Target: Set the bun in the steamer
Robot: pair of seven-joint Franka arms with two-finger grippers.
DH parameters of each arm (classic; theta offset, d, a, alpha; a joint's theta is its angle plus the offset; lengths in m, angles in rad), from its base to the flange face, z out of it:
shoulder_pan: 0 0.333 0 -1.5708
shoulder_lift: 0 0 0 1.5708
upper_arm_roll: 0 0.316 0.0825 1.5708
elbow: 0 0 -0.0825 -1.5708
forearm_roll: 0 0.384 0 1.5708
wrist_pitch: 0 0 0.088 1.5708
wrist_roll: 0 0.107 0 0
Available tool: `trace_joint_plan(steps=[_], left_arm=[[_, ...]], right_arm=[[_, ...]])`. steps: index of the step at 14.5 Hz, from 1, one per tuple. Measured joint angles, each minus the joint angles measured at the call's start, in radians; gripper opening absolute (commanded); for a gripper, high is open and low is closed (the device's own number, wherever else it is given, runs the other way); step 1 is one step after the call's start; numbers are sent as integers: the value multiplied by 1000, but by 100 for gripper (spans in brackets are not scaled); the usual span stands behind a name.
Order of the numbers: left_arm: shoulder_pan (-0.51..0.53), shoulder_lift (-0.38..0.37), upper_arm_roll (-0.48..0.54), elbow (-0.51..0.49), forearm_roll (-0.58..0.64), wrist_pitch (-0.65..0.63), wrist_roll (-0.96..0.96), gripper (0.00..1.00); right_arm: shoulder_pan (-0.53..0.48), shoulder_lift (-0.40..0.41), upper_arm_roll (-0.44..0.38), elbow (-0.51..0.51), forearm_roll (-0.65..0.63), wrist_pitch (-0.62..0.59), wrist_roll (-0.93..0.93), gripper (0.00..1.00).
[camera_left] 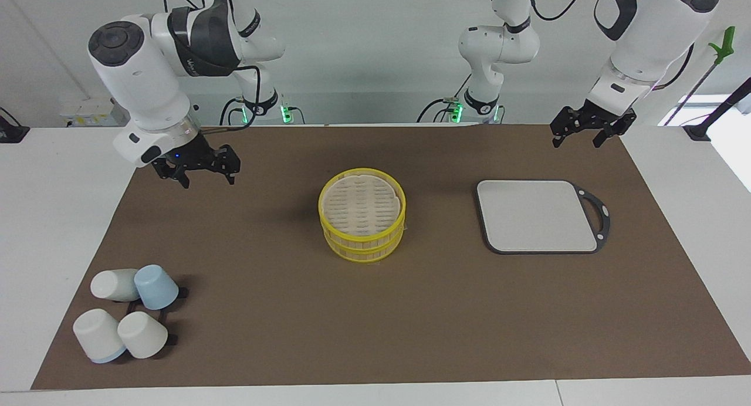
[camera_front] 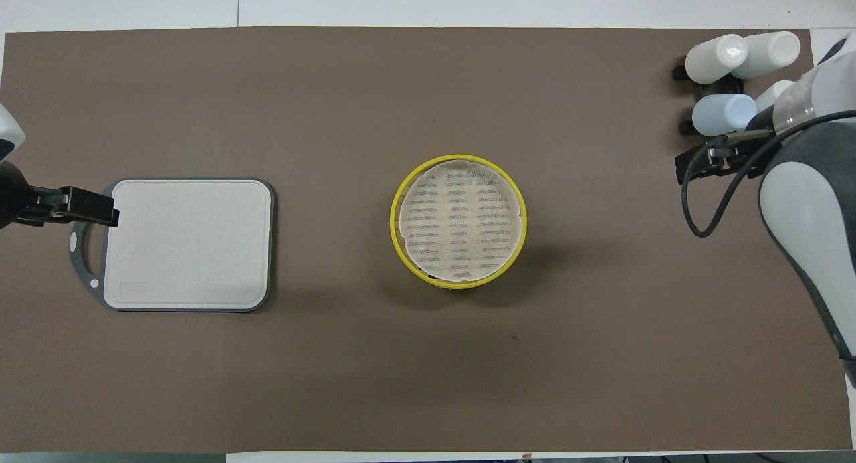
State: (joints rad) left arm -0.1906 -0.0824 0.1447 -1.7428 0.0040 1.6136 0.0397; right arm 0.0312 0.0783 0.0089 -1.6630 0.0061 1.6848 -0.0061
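The steamer (camera_left: 362,215) is a round yellow two-tier basket with a pale slotted top, standing in the middle of the brown mat; it also shows in the overhead view (camera_front: 459,220). Nothing lies on its top. No bun shows in either view. My left gripper (camera_left: 578,141) is open and empty, up in the air over the mat by the cutting board's handle (camera_front: 100,212). My right gripper (camera_left: 209,180) is open and empty, raised over the mat toward the right arm's end (camera_front: 699,165).
A grey-rimmed pale cutting board (camera_left: 537,215) (camera_front: 187,242) lies flat toward the left arm's end. Several upturned pale and blue cups (camera_left: 126,315) (camera_front: 735,68) on a black rack stand at the right arm's end, farther from the robots than the steamer.
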Motion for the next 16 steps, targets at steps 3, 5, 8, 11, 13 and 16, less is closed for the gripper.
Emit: trace_joint_plan(steps=[3, 5, 8, 11, 13, 16], left_arm=[[0, 0, 0, 0, 0, 0, 0, 100], [0, 0, 0, 0, 0, 0, 0, 100], [0, 0, -1, 0, 0, 0, 0, 100], [0, 0, -1, 0, 0, 0, 0, 100], [0, 0, -1, 0, 0, 0, 0, 100], [0, 0, -1, 0, 0, 0, 0, 100]], right_arm=[[-31, -17, 0, -16, 42, 8, 0, 100], [-40, -17, 0, -16, 47, 6, 0, 100], [-51, -17, 0, -16, 47, 5, 0, 100], [-61, -17, -1, -17, 47, 4, 0, 100], [-65, -17, -1, -17, 47, 4, 0, 100], [-64, -17, 0, -17, 16, 4, -19, 100]])
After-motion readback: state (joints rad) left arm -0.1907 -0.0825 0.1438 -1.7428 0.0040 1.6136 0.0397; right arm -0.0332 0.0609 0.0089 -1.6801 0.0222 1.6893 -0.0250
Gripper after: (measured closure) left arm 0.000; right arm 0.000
